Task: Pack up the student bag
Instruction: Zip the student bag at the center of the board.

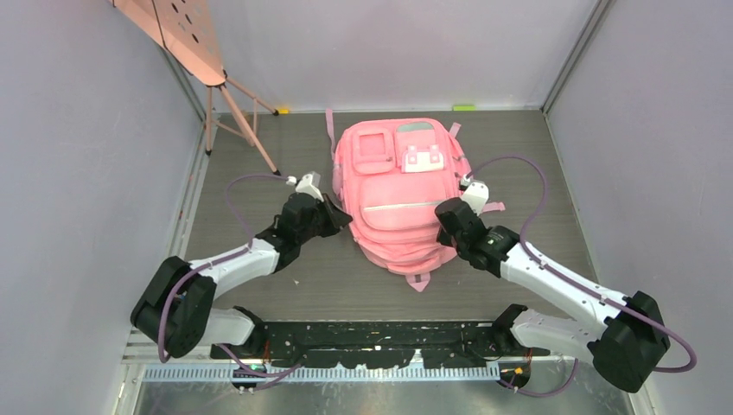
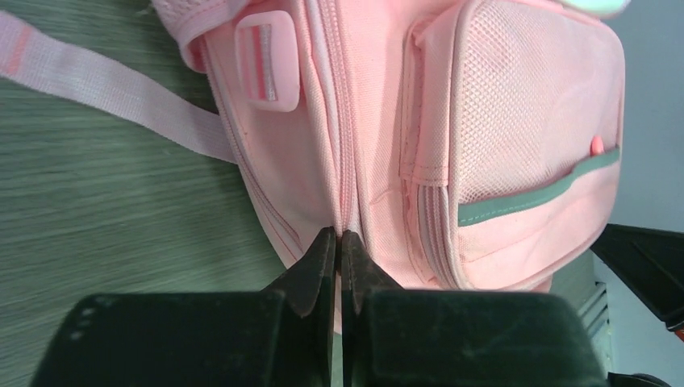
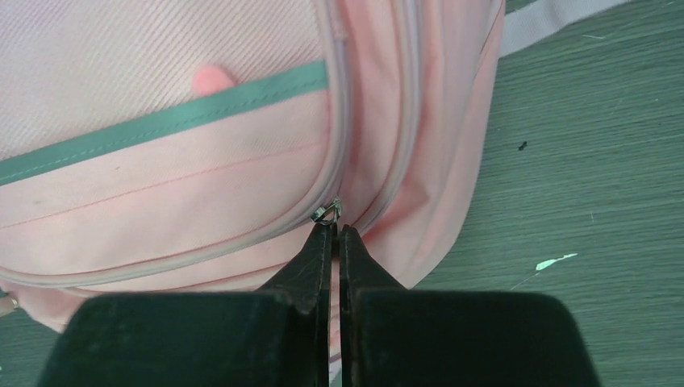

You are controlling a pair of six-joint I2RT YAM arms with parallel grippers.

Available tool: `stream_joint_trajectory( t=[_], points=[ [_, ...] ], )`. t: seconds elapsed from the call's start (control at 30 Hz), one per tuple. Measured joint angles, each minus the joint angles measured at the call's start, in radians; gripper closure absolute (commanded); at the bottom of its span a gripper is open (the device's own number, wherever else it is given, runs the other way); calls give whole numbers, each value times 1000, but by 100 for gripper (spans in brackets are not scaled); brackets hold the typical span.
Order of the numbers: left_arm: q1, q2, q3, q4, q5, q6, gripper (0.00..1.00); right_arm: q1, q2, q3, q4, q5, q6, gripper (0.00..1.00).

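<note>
Your student bag [image 1: 399, 203] lies flat on the bench [image 1: 553, 164], front pockets facing up. It sits midway between the left and right edges and nearer the far edge than the near one.

Your left tool [image 2: 339, 242] is at the bag's left side. Its fingers are pressed together, with the tips touching the zip seam [image 2: 345, 145] that runs along that side. You cannot tell from here whether any fabric is caught between them. A pink strap [image 2: 105, 89] trails across the bench beside it, and a pale buckle [image 2: 269, 60] sits near the top of that flank.

Your right tool [image 3: 337, 234] is at the bag's right side, also pressed together. Its tips sit right under a small metal zip ring [image 3: 325, 213], and whether the ring's pull is pinched is unclear. A grey-green trim [image 3: 161, 125] crosses the pocket above it.

A pink board on a thin-legged stand [image 1: 186, 39] stands at the far left corner.
</note>
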Motion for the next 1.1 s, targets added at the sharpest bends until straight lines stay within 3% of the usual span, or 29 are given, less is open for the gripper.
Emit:
stream_joint_trajectory(
  t=[0.07, 0.23, 0.43, 0.7, 1.0, 1.03, 1.1],
  points=[
    [39, -16, 0, -27, 21, 27, 96, -26, 4, 2, 5, -16, -22, 100],
    [84, -56, 10, -103, 51, 85, 54, -43, 21, 6, 11, -76, -77, 100],
    [77, -142, -42, -127, 70, 40, 35, -54, 43, 6, 21, -129, -102, 100],
    [-69, -222, -169, -126, 32, -85, 32, -56, 70, 6, 30, -167, -103, 99],
    [-143, -142, -177, -21, -38, -170, 31, -56, 76, 6, 35, -178, -105, 100],
    [-148, -127, -176, -11, -42, -174, 31, -56, 76, 6, 35, -178, -105, 100],
    [-163, -89, -175, 11, -49, -190, 47, -57, 76, 5, 35, -177, -106, 100]
  ],
)
